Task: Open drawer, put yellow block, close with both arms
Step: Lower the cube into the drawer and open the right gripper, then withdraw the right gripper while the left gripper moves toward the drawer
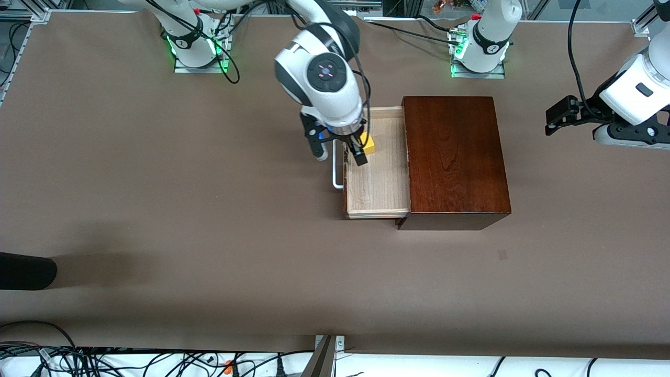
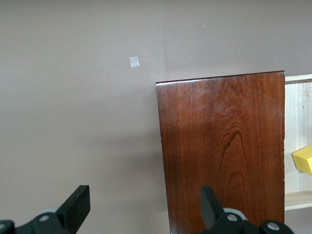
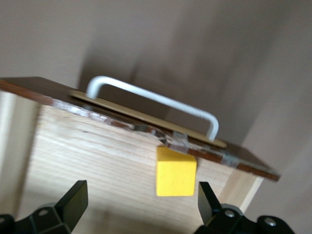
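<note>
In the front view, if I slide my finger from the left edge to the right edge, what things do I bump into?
White loop handle → yellow block in the open drawer → reddish-brown wooden box → left gripper, open, waiting.

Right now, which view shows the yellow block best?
The right wrist view: the whole yellow block lies in the drawer between the open right gripper's fingers. The front view shows it partly hidden; the left wrist view shows it at the picture's edge.
</note>
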Robot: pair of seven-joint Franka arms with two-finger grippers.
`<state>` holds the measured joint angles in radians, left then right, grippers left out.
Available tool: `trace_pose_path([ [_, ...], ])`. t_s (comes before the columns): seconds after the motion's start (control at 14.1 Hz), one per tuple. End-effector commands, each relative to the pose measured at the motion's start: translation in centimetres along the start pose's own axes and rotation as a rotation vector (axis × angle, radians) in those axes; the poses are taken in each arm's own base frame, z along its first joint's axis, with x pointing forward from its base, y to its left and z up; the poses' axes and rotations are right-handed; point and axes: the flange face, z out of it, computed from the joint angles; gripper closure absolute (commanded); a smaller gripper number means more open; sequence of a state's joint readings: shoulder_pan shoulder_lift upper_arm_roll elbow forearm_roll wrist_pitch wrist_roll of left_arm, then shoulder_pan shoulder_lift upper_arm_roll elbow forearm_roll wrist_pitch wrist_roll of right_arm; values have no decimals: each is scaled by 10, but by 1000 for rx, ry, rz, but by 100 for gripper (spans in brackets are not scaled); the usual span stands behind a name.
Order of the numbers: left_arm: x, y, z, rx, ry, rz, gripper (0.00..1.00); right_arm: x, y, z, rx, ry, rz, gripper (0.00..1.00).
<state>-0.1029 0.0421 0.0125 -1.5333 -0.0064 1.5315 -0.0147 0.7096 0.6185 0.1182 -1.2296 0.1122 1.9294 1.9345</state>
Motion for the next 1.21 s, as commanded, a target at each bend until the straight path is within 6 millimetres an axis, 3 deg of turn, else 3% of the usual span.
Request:
trace_pose_path([
  [0.0, -2, 8, -7, 22, 9, 27, 0, 37, 1, -38, -21, 37, -141, 0],
  [0.43, 2, 35, 0, 19, 3, 83, 0, 168, -8, -91, -109, 52, -414, 0],
  [0.64, 5, 75, 8, -25, -9, 150, 0, 243, -7, -109, -139, 32, -587, 0],
  [0.78, 8, 124, 10, -47, -10, 236, 0, 301, -2, -116, -151, 35, -712, 0],
  [0.92, -4, 194, 16, -56, -18, 363, 0, 341, 8, -133, -159, 44, -848, 0],
  [1.14, -28, 308, 44, -73, -36, 564, 0, 395, 34, -167, -201, 29, -1050, 0],
])
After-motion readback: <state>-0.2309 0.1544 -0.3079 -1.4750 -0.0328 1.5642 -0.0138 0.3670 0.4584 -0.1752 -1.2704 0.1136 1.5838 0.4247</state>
